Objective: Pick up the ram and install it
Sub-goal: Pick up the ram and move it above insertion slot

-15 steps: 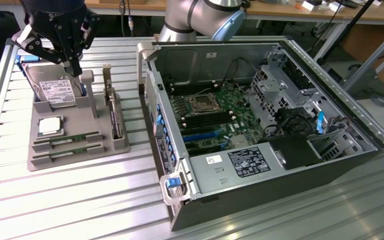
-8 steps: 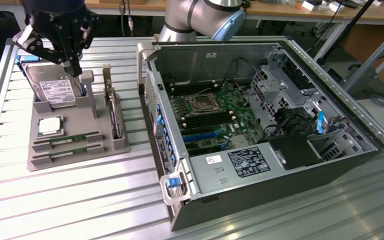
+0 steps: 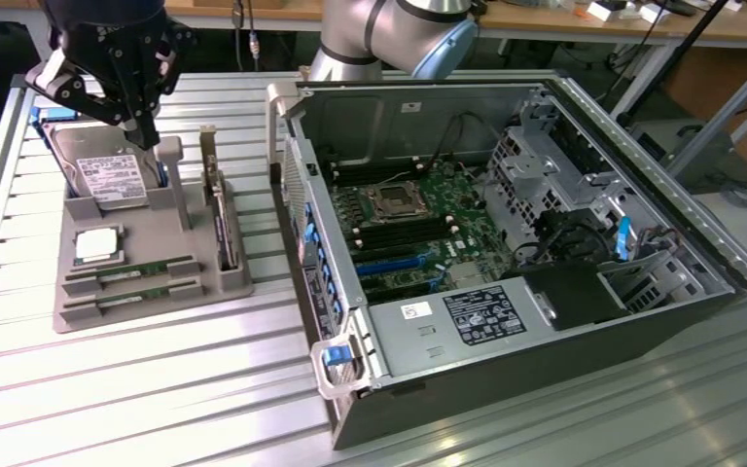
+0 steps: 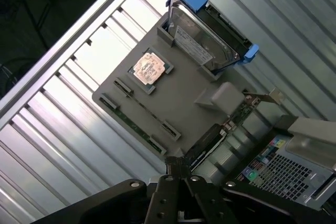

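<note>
The ram (image 3: 133, 269) sits slotted in the grey holder (image 3: 153, 229); the claw (image 3: 144, 136), shut and empty, hangs well apart from it.

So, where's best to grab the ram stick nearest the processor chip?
Best bet: pinch the middle of its top long edge across the flat faces, coming straight down. The ram stands on edge in a slot of the grey tray that encloses both short ends, so only that edge is free.

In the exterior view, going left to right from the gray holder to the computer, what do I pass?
ram → green card with bracket → motherboard → drive cage
</note>
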Motion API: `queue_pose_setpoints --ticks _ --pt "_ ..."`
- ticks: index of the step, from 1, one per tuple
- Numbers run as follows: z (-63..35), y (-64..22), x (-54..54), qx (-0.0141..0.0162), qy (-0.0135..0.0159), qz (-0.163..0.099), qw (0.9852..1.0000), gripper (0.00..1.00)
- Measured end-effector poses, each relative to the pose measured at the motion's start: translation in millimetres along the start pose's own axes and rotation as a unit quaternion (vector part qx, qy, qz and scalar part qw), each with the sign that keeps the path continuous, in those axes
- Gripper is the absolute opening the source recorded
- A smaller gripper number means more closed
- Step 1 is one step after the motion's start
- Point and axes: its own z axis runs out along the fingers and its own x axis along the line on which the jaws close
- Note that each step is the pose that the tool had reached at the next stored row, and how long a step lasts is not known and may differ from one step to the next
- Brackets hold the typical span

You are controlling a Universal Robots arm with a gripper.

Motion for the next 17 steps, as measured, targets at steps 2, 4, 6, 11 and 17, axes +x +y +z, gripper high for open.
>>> queue_pose_setpoints --ticks 2,4,6,11,17 --pt "0.0 0.0 0.0 -0.0002 0.0003 -0.006 1.0 0.1" --pt "0.0 0.0 0.0 -0.0003 0.0004 -0.01 0.9999 0.1" --pt "0.0 0.0 0.0 -0.0005 0.0006 -0.016 0.9999 0.1" --pt "0.0 0.0 0.0 -0.0011 0.0014 -0.036 0.9994 0.1" --pt "0.0 0.0 0.0 -0.0017 0.0023 -0.057 0.9984 0.1"
